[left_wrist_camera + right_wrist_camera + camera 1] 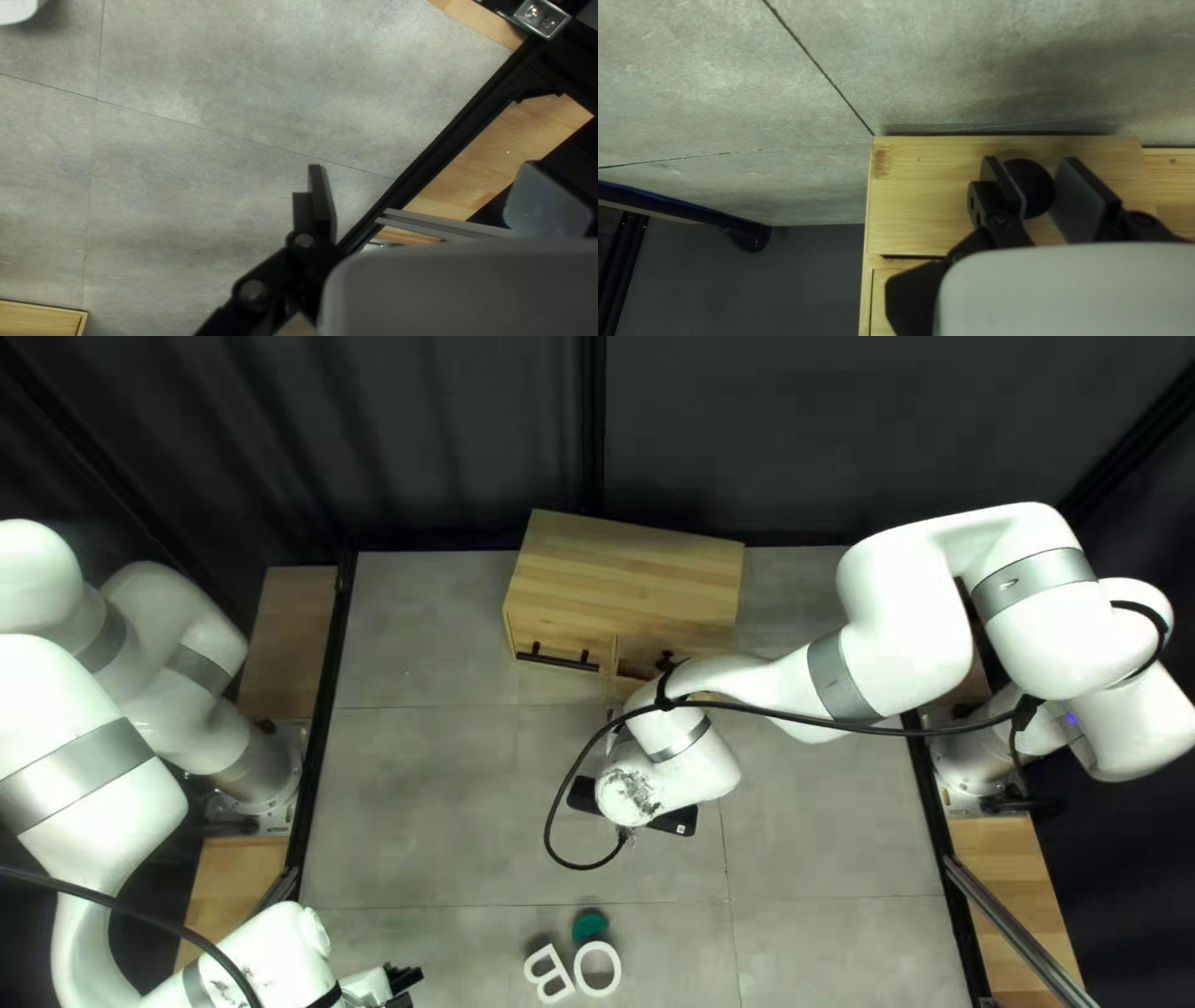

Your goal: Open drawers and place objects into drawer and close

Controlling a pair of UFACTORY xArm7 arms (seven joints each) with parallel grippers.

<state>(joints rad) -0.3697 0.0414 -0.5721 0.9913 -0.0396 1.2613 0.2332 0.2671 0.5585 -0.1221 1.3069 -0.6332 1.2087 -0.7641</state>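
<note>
Black fingers of our right gripper (1030,167) stand apart, a drawer's round knob (1031,190) between them, at the wooden cabinet (629,579) by the table's far edge. Our left gripper (408,988) is spread wide at the near left. Two white letters (580,971) lie near the middle of the near edge, a green piece (589,924) just beyond one; a dark object (676,821) is partly hidden by our right arm.

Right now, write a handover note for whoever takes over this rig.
Left claw: open, near the table's near-left corner.
Right claw: at the cabinet's black knob; grip unclear.
Objects: white B, white O, green piece, partly hidden black item, all on the table.
Done: no stowing visible.
Remaining: probably open drawer, load, close.
</note>
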